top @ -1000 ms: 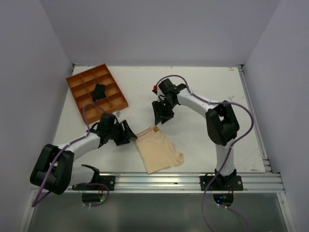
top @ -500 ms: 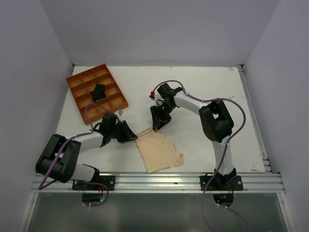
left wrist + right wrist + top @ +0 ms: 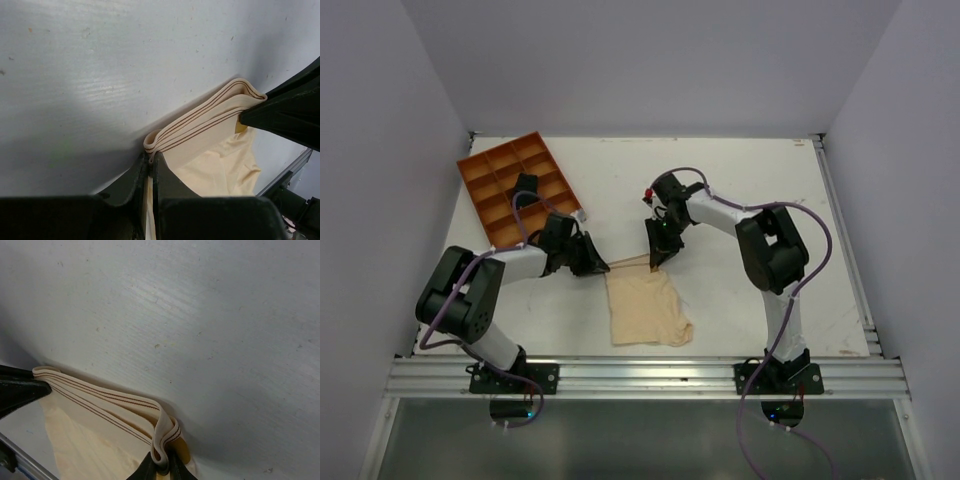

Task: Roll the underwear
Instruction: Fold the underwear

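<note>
Though near underwear [image 3: 642, 308], orange tray [image 3: 485, 186] apart.

1. Orange tray [image 3: 490, 175] w/ divided compartments, far-left part of table, set at an angle.
2. Small black bundle [image 3: 525, 184] in a compartment near tray's middle.
3. White table [image 3: 760, 165], faint specks + scuffs.
4. Metal rail [image 3: 650, 372] along near edge.
5. Plain pale walls [image 3: 650, 60] left, right, behind.

the left gripper [image 3: 150, 167] has its jaws pinched tight on a corner of the underwear [image 3: 215, 165] by the striped waistband. ahead and to its right the band runs to the right gripper [image 3: 243, 118], over the white table [image 3: 100, 65].
</note>
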`<state>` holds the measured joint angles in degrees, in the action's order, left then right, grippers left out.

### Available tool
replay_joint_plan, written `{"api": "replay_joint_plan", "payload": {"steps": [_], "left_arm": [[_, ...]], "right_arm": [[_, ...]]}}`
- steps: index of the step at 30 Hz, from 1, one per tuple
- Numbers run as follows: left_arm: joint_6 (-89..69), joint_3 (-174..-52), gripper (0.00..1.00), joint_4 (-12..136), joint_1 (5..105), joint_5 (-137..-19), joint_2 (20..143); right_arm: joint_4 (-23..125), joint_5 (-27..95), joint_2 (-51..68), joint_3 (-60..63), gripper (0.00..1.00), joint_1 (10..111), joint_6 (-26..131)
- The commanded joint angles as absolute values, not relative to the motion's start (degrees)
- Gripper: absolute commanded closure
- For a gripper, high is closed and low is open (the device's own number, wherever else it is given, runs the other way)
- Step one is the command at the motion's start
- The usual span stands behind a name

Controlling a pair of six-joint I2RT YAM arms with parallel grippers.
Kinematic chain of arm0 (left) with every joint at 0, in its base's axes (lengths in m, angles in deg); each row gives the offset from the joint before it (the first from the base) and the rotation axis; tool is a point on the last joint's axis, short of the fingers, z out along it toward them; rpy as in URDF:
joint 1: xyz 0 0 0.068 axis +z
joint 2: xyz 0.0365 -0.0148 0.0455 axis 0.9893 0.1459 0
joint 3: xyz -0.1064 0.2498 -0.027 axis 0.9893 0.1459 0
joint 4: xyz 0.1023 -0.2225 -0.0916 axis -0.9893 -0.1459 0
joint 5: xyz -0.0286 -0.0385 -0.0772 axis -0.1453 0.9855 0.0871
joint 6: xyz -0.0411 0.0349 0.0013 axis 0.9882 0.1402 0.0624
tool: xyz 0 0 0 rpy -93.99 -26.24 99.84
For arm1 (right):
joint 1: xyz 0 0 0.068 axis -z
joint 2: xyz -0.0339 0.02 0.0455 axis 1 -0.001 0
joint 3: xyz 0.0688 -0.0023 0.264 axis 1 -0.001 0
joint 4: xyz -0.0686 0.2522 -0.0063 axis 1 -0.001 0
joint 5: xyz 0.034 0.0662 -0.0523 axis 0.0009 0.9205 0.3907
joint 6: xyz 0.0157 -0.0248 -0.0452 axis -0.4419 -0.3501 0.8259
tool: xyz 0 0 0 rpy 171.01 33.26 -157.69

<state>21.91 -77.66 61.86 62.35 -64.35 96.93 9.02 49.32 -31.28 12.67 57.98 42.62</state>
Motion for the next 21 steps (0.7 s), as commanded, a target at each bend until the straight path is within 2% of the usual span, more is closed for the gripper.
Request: {"api": "replay_joint_plan", "payload": {"steps": [1,4,7,10,14,21], "left_arm": [[18.2,-81.2,0.98,57.5,62.4,-67.7,99.0],[17.3,-83.3,1.0,56.4,62.5,-67.9,100.3],[16.9,-85.0,1.0,55.7,62.4,-67.7,101.7],[16.9,-85.9,1.0,55.6,62.4,-67.1,102.5],[16.7,-86.8,1.0,55.1,62.5,-67.1,103.3],[17.0,-87.5,1.0,55.0,62.4,-66.9,104.2]], "right_arm": [[8.6,39.3,-29.4,12.1,0.82,58.5,41.4],[6.4,34.1,-29.4,12.7,0.8,58.5,40.2],[4.5,31.7,-29.1,13.4,0.69,58.5,40.4],[3.6,32.1,-26.8,14.4,0.62,58.5,41.2],[2.0,32.9,-22.9,16.7,0.63,58.5,40.8],[4.7,36.0,-20.9,16.3,0.73,58.1,39.7]]}}
